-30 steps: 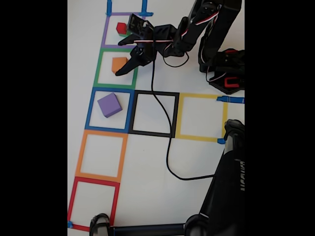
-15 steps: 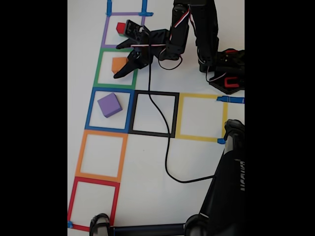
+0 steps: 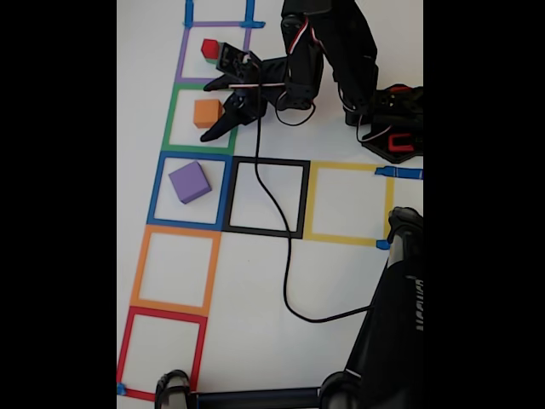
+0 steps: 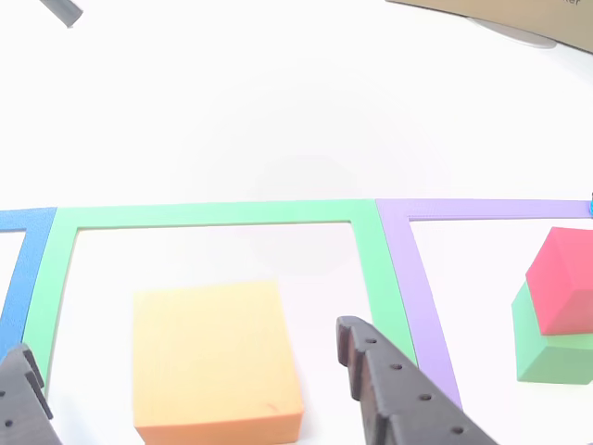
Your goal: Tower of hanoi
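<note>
orange cube [image 4: 215, 357]: matt, foam-like | table [image 4: 278, 111]: smooth white | jaws: matt black plastic

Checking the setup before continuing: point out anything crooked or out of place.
The purple cube sits rotated against its blue tape square. The red cube rests off-centre on the green cube, overhanging it. Nothing spilled or damaged.

white table [image 3: 255, 281] | coloured tape squares [image 3: 174, 269] | bright, even light
</note>
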Tool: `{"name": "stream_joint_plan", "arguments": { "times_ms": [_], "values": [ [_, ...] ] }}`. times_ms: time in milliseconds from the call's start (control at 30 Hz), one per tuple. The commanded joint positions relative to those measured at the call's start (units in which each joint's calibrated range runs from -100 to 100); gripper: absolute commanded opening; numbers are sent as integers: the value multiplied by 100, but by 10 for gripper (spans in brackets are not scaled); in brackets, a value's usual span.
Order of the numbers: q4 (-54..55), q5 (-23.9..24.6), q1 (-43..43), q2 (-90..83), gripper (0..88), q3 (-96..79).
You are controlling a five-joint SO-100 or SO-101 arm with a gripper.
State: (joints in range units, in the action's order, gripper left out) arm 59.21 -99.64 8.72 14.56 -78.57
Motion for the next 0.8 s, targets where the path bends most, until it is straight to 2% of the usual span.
{"name": "stream_joint_plan", "arguments": {
  "times_ms": [0,767],
  "values": [
    [152,-36,-9,17,373,103],
    [241,-36,-316,356,347,294]
  ]
}}
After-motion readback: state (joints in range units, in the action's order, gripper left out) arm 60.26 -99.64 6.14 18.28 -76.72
